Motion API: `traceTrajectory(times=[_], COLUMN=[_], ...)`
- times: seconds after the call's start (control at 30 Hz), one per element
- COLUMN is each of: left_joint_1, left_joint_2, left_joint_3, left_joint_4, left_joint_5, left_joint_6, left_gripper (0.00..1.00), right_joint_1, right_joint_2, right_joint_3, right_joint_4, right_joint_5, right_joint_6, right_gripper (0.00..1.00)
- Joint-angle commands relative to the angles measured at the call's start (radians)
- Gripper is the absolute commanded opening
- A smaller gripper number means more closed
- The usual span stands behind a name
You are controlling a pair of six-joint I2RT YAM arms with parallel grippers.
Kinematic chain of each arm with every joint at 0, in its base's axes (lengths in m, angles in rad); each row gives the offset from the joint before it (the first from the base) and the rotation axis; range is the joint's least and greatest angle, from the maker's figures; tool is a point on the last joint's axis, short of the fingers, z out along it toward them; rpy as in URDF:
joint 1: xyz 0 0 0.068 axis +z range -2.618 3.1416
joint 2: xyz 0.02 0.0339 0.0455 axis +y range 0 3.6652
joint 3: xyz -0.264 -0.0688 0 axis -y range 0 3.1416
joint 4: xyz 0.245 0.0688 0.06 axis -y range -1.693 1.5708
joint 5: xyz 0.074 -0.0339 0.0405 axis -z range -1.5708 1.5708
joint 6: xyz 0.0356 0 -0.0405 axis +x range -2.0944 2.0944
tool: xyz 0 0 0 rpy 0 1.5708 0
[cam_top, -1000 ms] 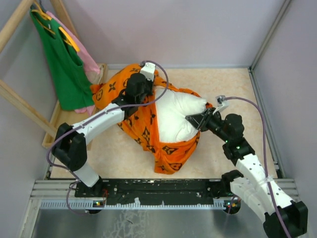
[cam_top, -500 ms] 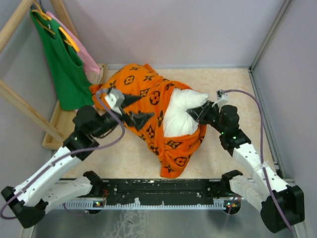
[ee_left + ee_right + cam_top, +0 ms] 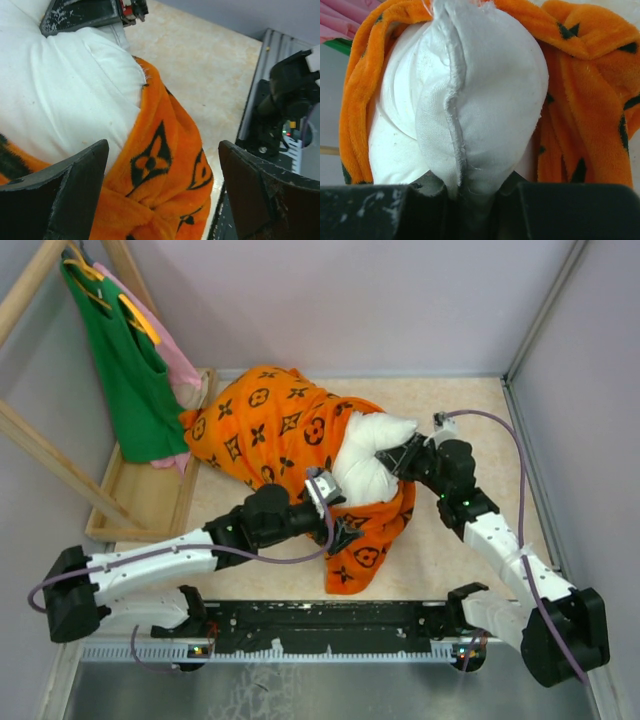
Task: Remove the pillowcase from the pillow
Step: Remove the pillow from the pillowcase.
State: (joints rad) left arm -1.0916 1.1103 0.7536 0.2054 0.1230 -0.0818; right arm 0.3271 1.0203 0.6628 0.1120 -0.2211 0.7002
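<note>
The beige tabletop [image 3: 460, 410] carried the whole job near its middle. On it the orange pillowcase [image 3: 270, 425] lay heaped over the far-left part of the pillow [image 3: 362, 455]. A loose band of the same cloth curled round the pillow's near edge and hung toward the arm bases. Only the white right end of the pillow was bare, so I judged the case roughly half off.

The left tool [image 3: 338, 512] stood wide and empty. It was low over the near band, with both orange cloth and white stuffing between its fingers in the wrist view. The right tool [image 3: 465, 195] was clamped narrow on the pillow's seamed right corner.

Several things could go wrong from here:

- **Catching the pillow:** if the left tool closed where it stood, it might catch pillow along with cloth. The pull would then drag the pillow rather than strip the case.
- **Losing the anchor:** the right tool's hold looked thin, little more than the seam's edge, and a hard tug could slip it free.
- **Cinching:** the band round the near edge might tighten instead of sliding off.
- **Snagging:** cloth drawn leftward could catch on the wooden tray [image 3: 150, 495].
</note>
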Motion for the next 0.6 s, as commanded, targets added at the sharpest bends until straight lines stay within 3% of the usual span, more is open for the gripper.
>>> traceTrajectory(times=[0.0,0.17,0.27,0.57], left_joint_1=[-0.045,-0.112,-0.201,-0.462], left_joint_2=[0.118,0.251,0.323,0.509], left_joint_3=[0.055,0.009,-0.026,-0.022], left_joint_4=[0.062,0.054,0.041,-0.036], left_joint_5=[-0.171,-0.191,-0.287,-0.434], left_joint_6=[0.034,-0.046,-0.100,-0.288], left_gripper=[0.95,0.93,0.92,0.91], right_joint_1=[0.019,0.018,0.008,-0.022], right_joint_2=[0.005,0.026,0.055,0.215], right_joint_3=[0.080,0.115,0.132,0.238], right_joint_4=[0.109,0.085,0.098,0.145], right_joint_5=[0.010,0.039,0.050,0.142], right_joint_6=[-0.003,-0.021,0.002,0.207], right_gripper=[0.00,0.00,0.00,0.00])
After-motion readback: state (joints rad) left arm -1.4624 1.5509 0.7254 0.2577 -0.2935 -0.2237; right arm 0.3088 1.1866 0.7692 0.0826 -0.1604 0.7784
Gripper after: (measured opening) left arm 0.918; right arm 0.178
